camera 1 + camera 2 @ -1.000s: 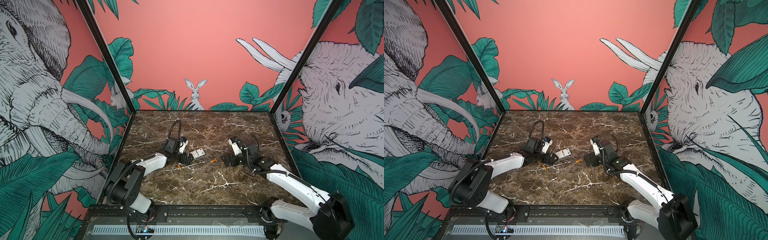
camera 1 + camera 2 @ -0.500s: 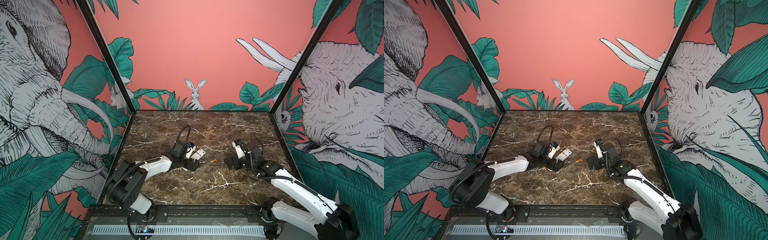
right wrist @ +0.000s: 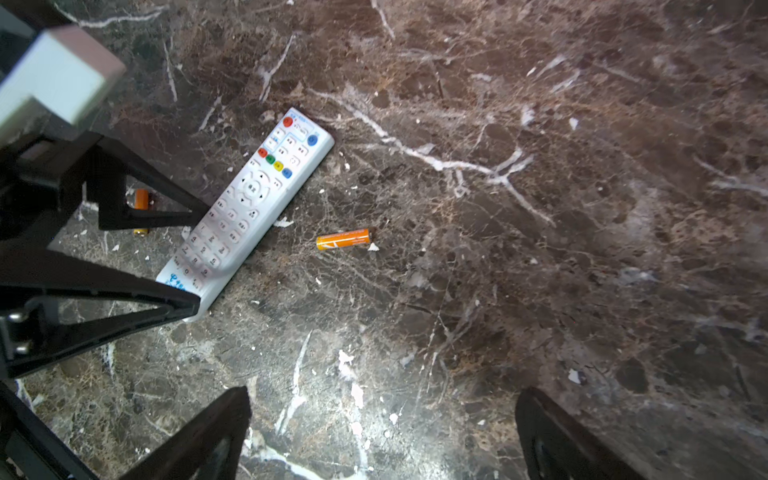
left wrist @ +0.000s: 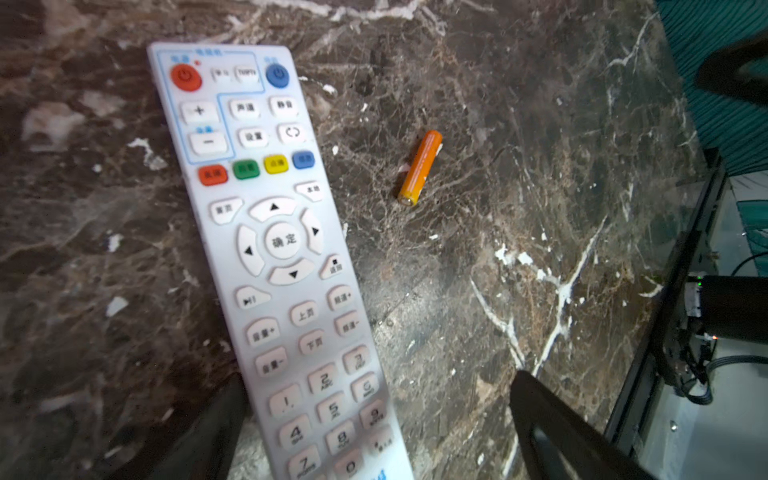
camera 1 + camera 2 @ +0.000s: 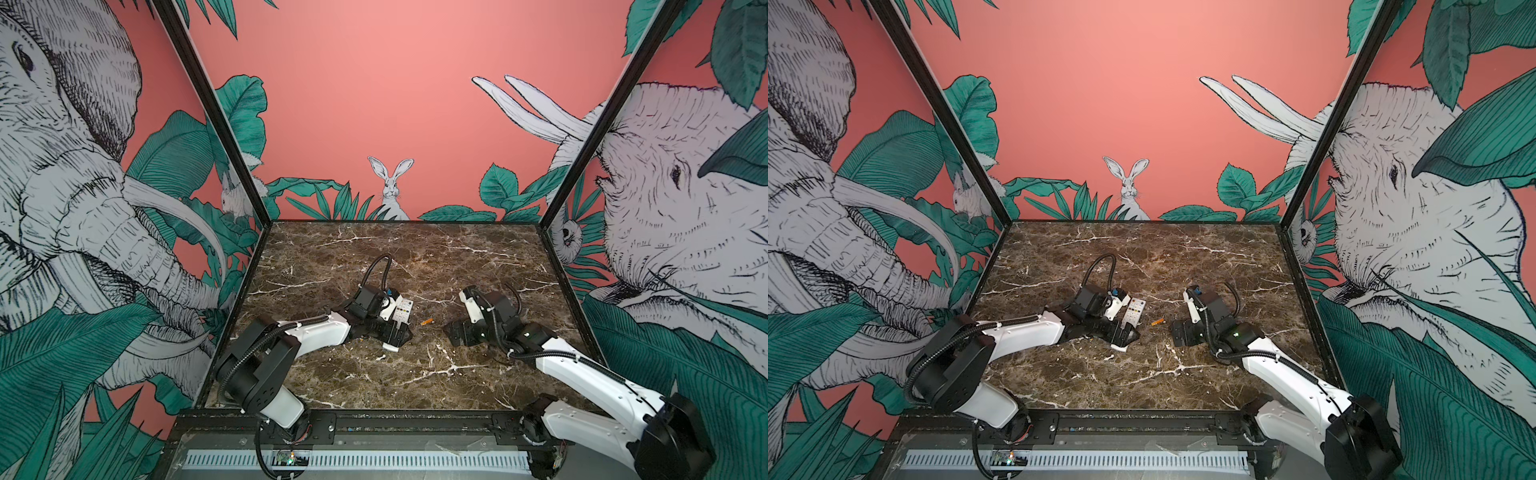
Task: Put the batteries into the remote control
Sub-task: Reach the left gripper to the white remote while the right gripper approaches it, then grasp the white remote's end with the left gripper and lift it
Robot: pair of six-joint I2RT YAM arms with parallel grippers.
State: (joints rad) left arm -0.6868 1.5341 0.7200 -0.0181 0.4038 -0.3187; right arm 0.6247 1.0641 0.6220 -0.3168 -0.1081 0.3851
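Observation:
The remote control (image 5: 404, 309) (image 5: 1136, 309) lies face up on the marble, white with coloured buttons. My left gripper (image 5: 397, 333) (image 4: 374, 440) is open and straddles its blue-logo end (image 3: 183, 282), one black finger (image 4: 220, 419) beside the number keys, the other finger (image 4: 552, 436) well clear. One of the batteries (image 5: 426, 322) (image 4: 419, 168) (image 3: 343, 240), orange, lies loose just right of the remote. A second orange battery (image 3: 141, 198) shows partly behind the left gripper's finger. My right gripper (image 5: 457, 332) (image 3: 382, 432) hangs open over bare marble, right of the loose battery.
The brown marble table (image 5: 415, 257) is walled by printed panels at the back and sides, with a black rail (image 5: 395, 424) along its front edge. Both arm bases sit at the front corners.
My left gripper has slid to the right and now sits over the remote's near end. The right arm has drawn back slightly. Both stayed open.

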